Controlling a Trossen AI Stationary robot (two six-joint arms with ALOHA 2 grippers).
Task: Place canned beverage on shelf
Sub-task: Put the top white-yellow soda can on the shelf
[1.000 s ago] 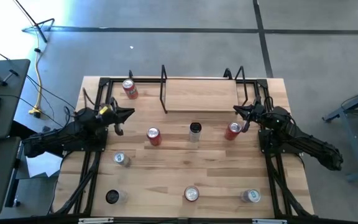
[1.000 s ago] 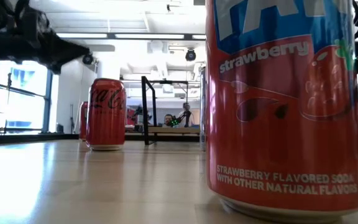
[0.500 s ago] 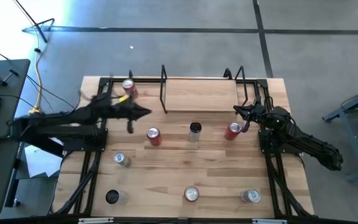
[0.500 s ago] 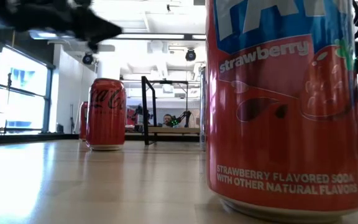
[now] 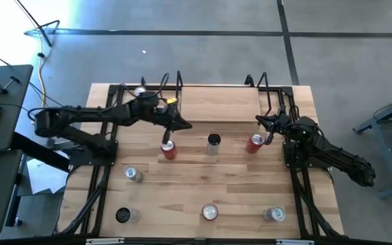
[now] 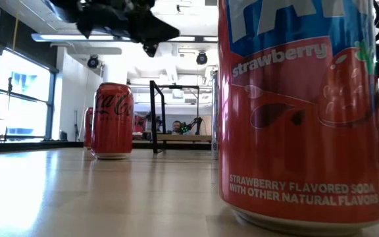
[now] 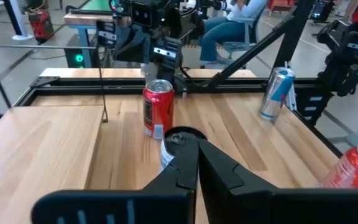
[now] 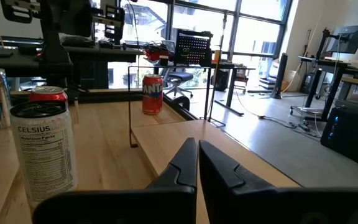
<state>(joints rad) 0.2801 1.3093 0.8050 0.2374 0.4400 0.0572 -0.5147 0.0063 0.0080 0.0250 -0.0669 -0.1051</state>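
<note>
Left jaws (image 5: 184,126) shut, empty, above table, red can (image 5: 168,149) just beside, shelf (image 5: 220,103) near.

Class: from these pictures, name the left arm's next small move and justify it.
Probably open the left claw and lower it over the white can with the black top ahead of its tip. The fingers are shut and hold nothing, the shelf is bare, and the right claw waits shut near another can.

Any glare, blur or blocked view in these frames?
Low view: the strawberry soda can fills the right side, blocking the table; bright windows backlight the left gripper into a silhouette. High view: even light, sharp. Wrist views: sharp; the right one faces bright windows.
</note>
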